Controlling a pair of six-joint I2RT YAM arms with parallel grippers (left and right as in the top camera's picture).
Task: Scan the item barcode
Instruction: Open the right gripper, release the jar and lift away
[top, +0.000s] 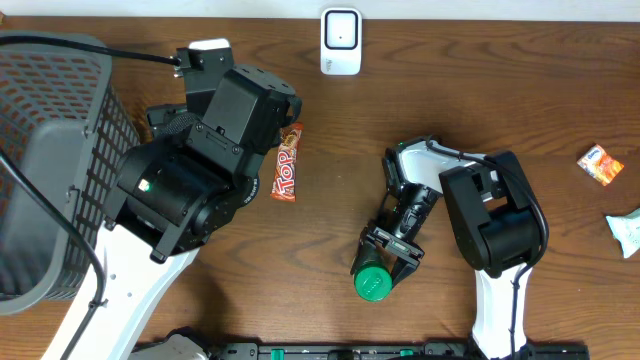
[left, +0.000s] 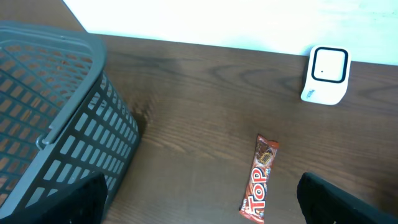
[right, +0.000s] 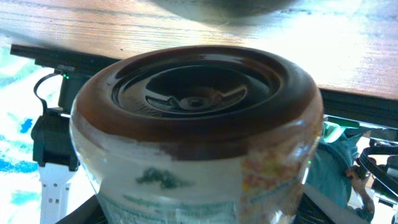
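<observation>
Wooden table: right claw opening around green-lidded jar; left claw spread wide near candy bar; scanner at far edge.

Opens the right gripper around a green-lidded jar near the front edge of the table. Shows a red candy bar beside the left arm, grey basket far left, white scanner at back.

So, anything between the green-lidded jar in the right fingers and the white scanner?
Nothing visible: bare wooden table between green-lidded jar and white scanner. The red Top candy bar lies clear of that line.
</observation>
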